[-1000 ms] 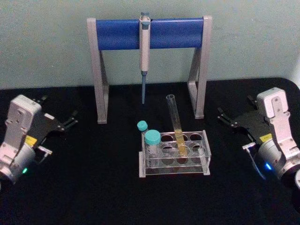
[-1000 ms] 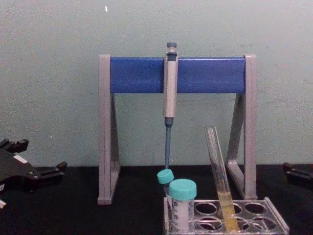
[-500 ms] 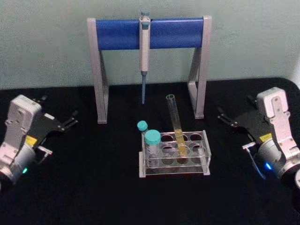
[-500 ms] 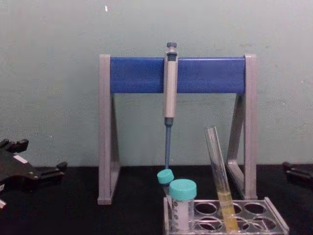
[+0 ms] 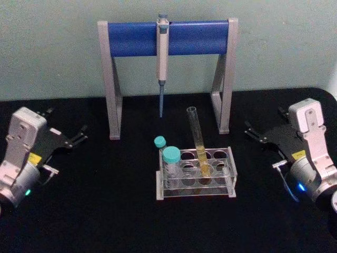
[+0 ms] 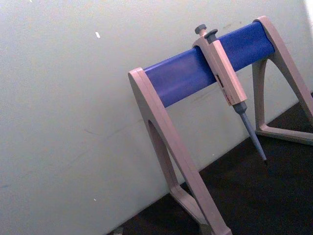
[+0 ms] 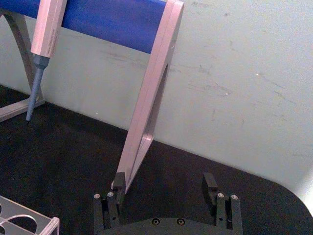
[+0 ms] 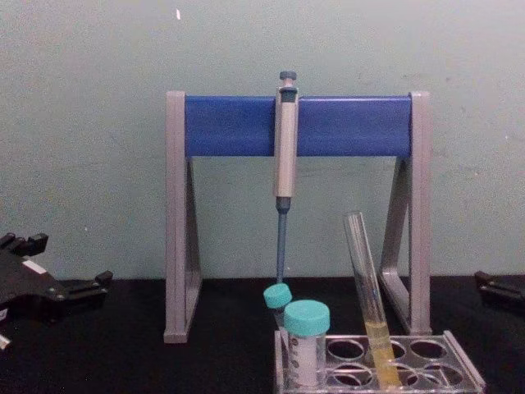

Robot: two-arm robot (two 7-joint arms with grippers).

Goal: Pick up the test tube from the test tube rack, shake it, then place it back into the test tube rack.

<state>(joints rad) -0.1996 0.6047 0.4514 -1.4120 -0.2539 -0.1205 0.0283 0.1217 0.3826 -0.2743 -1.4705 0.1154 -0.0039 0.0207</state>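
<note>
Two arms parked at table edges, nothing held. Pipette stand (image 5: 167,74) seen at back, pipette (image 5: 161,58) hung from blue bar. Test tube rack (image 5: 196,173) set mid-table in front. Left gripper (image 5: 80,134) kept well off to left, fingers spread. Right gripper (image 5: 251,132) well off to right, fingers apart too. Test tube (image 5: 198,141) seated in rack, tilted, yellow liquid low. Teal-capped tubes (image 5: 169,156) stood at rack's left end.
</note>
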